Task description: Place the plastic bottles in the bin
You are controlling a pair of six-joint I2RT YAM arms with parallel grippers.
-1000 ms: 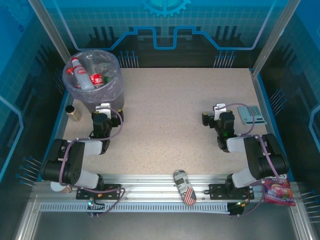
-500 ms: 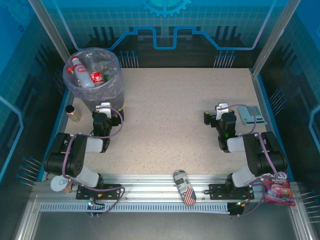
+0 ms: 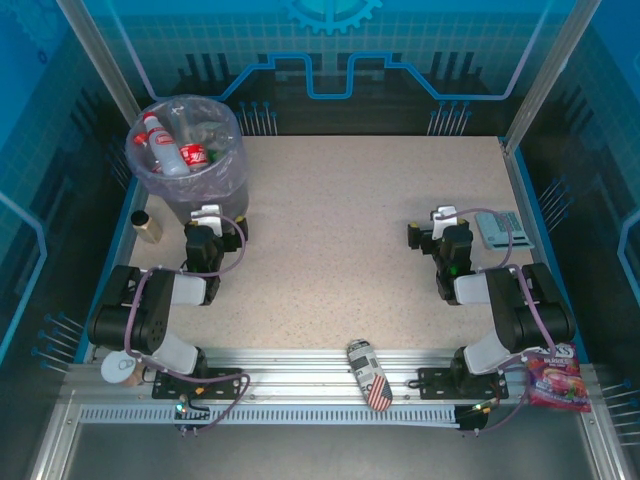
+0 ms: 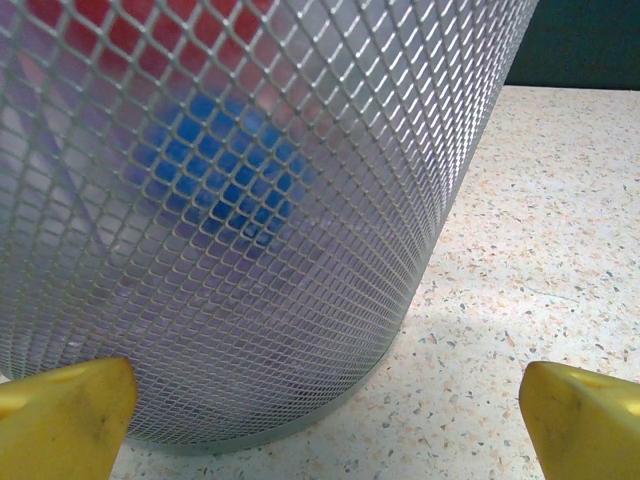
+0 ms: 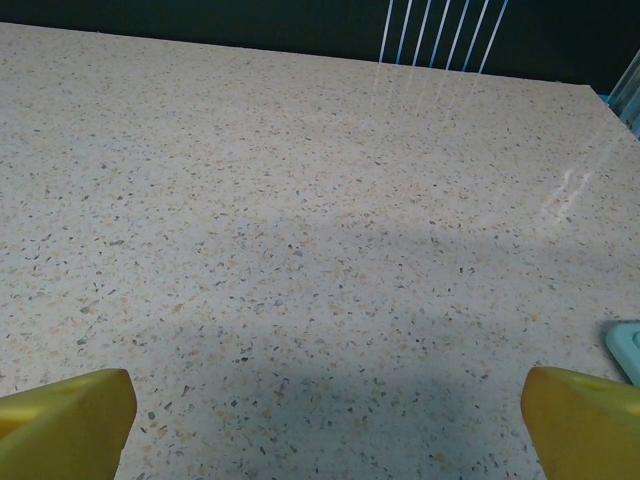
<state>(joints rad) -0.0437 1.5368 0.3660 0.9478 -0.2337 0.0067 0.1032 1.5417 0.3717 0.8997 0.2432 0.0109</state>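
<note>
The bin (image 3: 232,172), a round grey mesh one with a bluish-purple liner, stands at the far left of the table. Several plastic bottles (image 3: 166,152) with red labels and caps lie inside it. My left gripper (image 3: 207,216) is held above the table just in front of the bin, open and empty. In the left wrist view the bin's mesh wall (image 4: 250,200) stands close ahead of the left gripper (image 4: 325,420), with blue and red shapes blurred behind the liner. My right gripper (image 3: 440,220) sits at the right, open and empty. The right wrist view has the right gripper (image 5: 325,420) over bare tabletop.
A small tan jar with a black lid stands left of the left arm. A flag-patterned can (image 3: 369,374) lies on the front rail. A teal object (image 3: 500,230) sits by the right gripper, its corner (image 5: 625,345) at the frame edge. A snack bag (image 3: 555,380) lies at the front right.
A second ago both arms shifted slightly, the left elbow moving up and uncovering a white round thing at the front left. Nothing has moved in the last half second.
</note>
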